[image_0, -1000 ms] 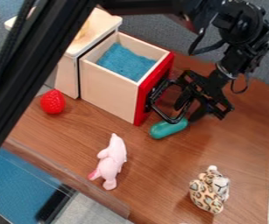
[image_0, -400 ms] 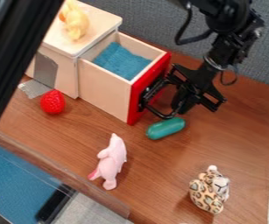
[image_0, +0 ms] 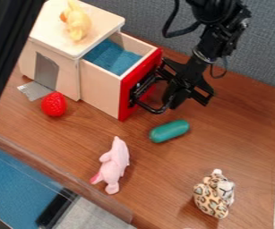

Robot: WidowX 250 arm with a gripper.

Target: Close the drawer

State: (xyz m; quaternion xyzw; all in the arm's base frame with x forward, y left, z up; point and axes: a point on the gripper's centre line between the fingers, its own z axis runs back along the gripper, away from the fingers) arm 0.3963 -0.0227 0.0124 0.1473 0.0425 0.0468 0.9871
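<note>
Item: one wooden drawer (image_0: 100, 91), drawn partly out of its pale cabinet (image_0: 58, 50), near the upper middle of the camera view. Red front (image_0: 140, 82); blue lining (image_0: 112, 57) within.

Item: one black handle (image_0: 157, 109), looped, fixed to that front and facing me.

Item: my claw (image_0: 174, 92), hanging just outside the front, beside the handle. State: I cannot tell whether it is apart or together. It touches the handle.

Step in hand, by my judgement: the shutting push, with a good part of the drawer's travel remaining. Next move called for: bear steadily against the front or handle, straight along the drawer's run toward the cabinet, keeping the force near the middle so that the box does not skew and bind. Ease off once the red front seats.

Surroundings: one yellow toy figure (image_0: 78, 23), on the cabinet top; one red toy strawberry (image_0: 53, 104), on the wooden table (image_0: 163, 172) near the cabinet's front corner; one teal oblong toy (image_0: 169, 131), below my claw in the view, apart from the handle; one pink plush animal (image_0: 113, 166), farther out; one leopard-spotted plush (image_0: 214, 194), well apart, lower right. None of these appears to lie in the drawer's path.
</note>
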